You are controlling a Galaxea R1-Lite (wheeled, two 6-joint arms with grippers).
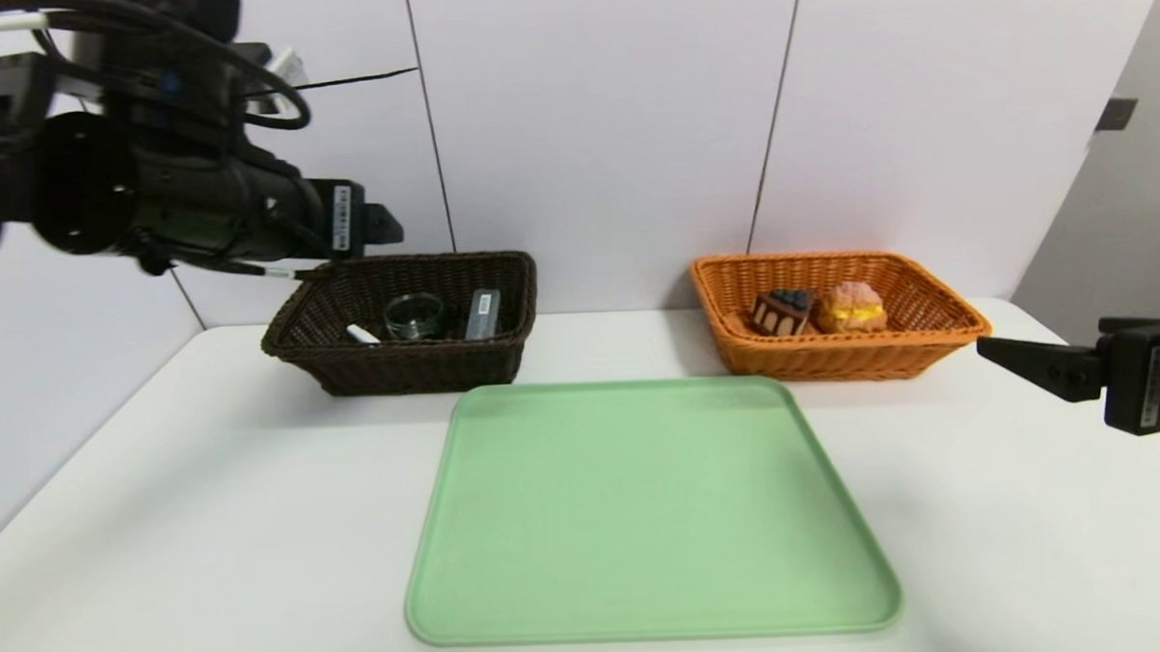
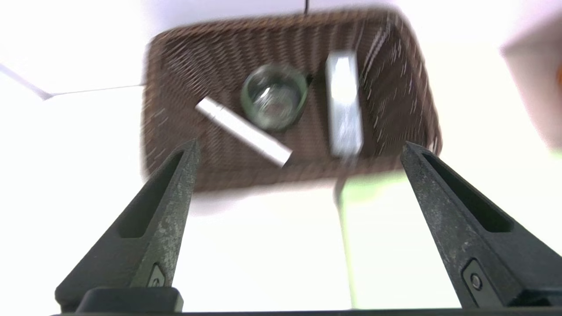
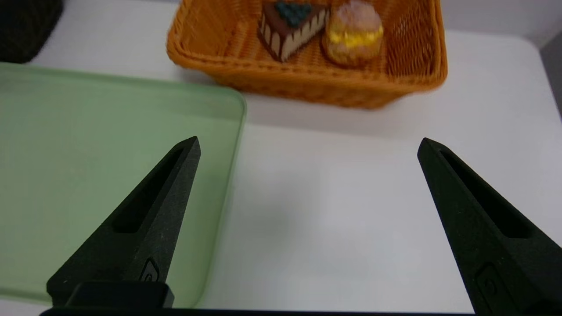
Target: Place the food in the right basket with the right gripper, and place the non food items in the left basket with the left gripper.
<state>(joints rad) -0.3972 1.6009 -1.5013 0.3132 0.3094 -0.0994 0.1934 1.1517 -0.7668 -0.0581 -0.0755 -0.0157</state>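
Woven wicker baskets (image 1: 403, 366), smooth tray (image 1: 645, 517)

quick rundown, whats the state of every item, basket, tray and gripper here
cake wedge: in orange basket
cream puff: in orange basket, beside the cake
marker pen: lying in dark brown basket
glass cup: upright in dark brown basket
grey case: in dark brown basket
green tray: nothing on it
left gripper: open, above dark brown basket
right gripper: open, holding nothing

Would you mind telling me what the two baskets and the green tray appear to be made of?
Both the dark brown basket and the orange basket look like woven wicker or plastic rattan, given their ribbed weave. The green tray seems moulded plastic: smooth, matte, with a rounded raised rim.
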